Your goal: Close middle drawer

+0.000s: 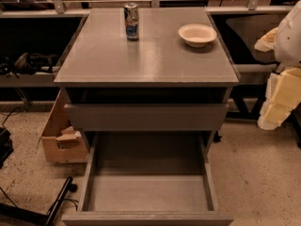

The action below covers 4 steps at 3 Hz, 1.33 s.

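The pulled-out middle drawer (146, 217), its front running crosswise, lies below-left of the tool (281, 95), which is wide open.

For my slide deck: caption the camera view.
Middle drawer open and empty; gripper right of the cabinet, apart from it.

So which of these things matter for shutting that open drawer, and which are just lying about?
Part of the job: middle drawer, pulled far out; gripper, off to the right of the cabinet.
Just lying about: can and bowl on the cabinet top; cardboard box beside it.
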Each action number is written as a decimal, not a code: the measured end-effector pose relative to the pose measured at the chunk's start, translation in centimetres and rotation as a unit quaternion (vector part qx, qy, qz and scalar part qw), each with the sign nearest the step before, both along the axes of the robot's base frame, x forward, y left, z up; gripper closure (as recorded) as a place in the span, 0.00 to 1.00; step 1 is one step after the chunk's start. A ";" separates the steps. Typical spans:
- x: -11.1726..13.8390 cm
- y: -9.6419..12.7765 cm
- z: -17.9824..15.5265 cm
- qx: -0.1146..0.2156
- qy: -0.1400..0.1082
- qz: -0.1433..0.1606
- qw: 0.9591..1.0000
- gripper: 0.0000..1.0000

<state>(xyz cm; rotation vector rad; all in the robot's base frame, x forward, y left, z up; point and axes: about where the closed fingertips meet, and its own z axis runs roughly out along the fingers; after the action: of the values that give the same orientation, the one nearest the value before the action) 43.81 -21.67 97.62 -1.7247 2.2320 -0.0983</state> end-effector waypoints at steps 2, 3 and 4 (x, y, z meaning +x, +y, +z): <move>0.0 -0.5 0.9 -0.026 -0.012 -0.013 0.999 0.00; -0.9 -1.0 -0.5 -0.027 -0.015 -0.039 0.999 0.00; -4.2 -2.0 -6.3 0.012 0.010 -0.081 0.997 0.18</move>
<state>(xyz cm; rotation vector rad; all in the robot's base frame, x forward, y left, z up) 39.65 -23.71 91.33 -1.5372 2.3752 -0.0915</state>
